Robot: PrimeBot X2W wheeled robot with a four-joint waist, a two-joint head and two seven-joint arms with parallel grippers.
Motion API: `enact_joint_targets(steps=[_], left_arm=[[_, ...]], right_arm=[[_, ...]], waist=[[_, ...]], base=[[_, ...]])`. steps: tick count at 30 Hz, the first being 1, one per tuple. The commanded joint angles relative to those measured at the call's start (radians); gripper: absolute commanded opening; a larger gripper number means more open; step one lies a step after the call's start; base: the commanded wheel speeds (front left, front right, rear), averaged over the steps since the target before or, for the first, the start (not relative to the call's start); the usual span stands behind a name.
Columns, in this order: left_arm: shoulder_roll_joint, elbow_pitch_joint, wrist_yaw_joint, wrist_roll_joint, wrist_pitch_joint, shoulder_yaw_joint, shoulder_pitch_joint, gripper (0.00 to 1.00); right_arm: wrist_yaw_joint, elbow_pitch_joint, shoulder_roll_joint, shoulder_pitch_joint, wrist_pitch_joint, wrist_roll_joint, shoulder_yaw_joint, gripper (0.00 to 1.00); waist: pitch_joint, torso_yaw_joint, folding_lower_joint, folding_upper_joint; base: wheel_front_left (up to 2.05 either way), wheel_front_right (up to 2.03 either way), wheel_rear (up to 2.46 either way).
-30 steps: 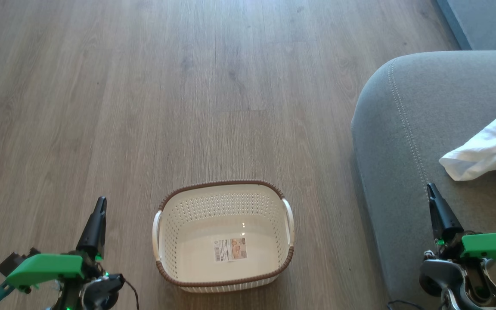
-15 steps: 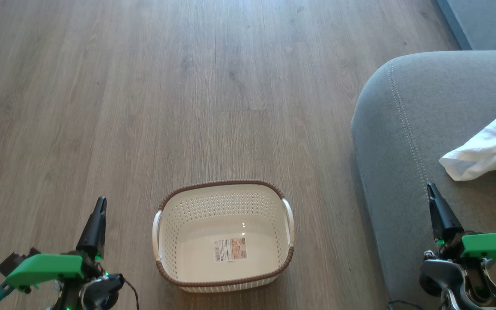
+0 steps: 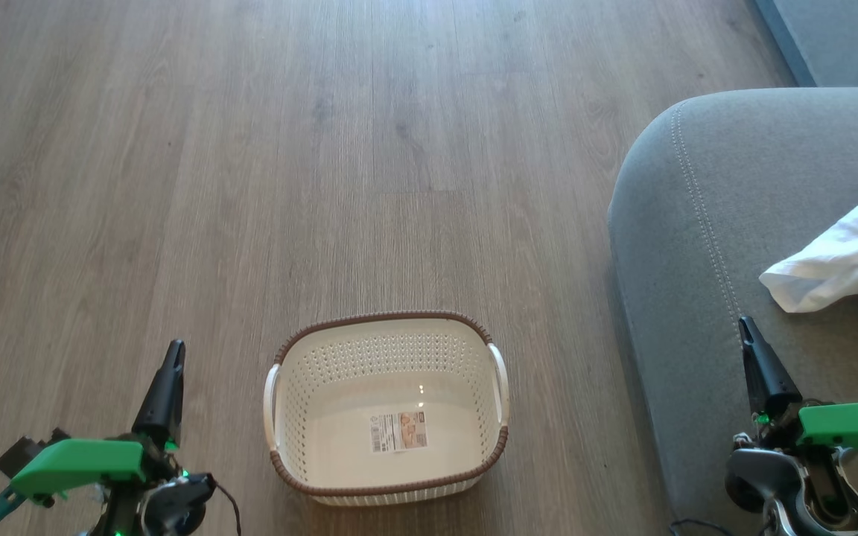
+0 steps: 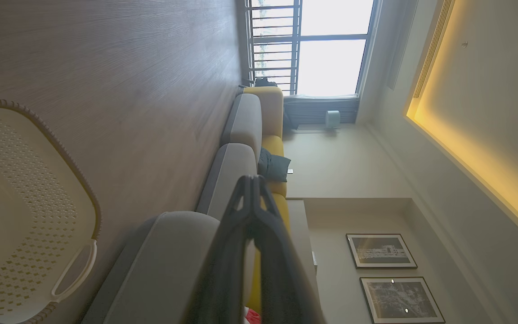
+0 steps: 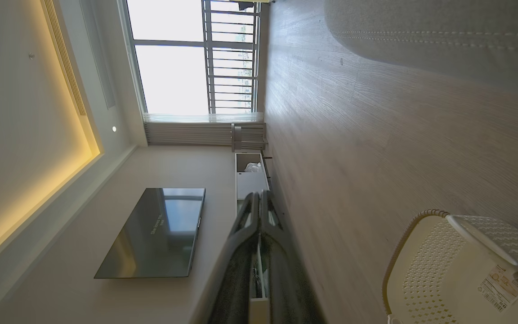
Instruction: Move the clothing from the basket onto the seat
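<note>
The cream basket (image 3: 386, 476) with a brown rim stands on the floor at bottom centre, holding nothing but its label sticker. Red and white clothing (image 3: 850, 257) lies on the grey seat (image 3: 712, 223) at the right edge. My left gripper (image 3: 174, 350) is shut and empty at the lower left, left of the basket. Over the seat's front at the lower right, my right gripper (image 3: 745, 324) is shut and empty, below the clothing. The left wrist view shows the basket (image 4: 68, 171), the seat (image 4: 169, 256) and the shut gripper (image 4: 252, 180). The right wrist view shows the basket (image 5: 425, 265) and the shut gripper (image 5: 259, 195).
Wooden floor (image 3: 250, 149) stretches ahead of the basket. Another grey cushion (image 3: 839, 37) sits at the top right. The sofa row (image 4: 245, 126) runs toward a window. A television (image 5: 155, 231) and a low cabinet (image 5: 250, 180) line the far wall.
</note>
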Motion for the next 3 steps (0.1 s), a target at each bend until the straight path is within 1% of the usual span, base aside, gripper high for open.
enact_joint_targets(steps=[1, 3], left_arm=[[0.004, -0.029, -0.009, 0.013, 0.005, 0.034, -0.059, 0.0], [0.004, -0.029, -0.009, 0.013, 0.005, 0.035, -0.059, 0.0]], right_arm=[[0.0, -0.032, 0.002, -0.05, 0.006, 0.004, 0.016, 0.0], [0.0, -0.032, 0.002, -0.05, 0.006, 0.004, 0.016, 0.0]], waist=[[0.0, 0.0, 0.0, 0.0], [0.0, 0.0, 0.0, 0.0]], base=[[0.0, 0.0, 0.0], [0.0, 0.0, 0.0]])
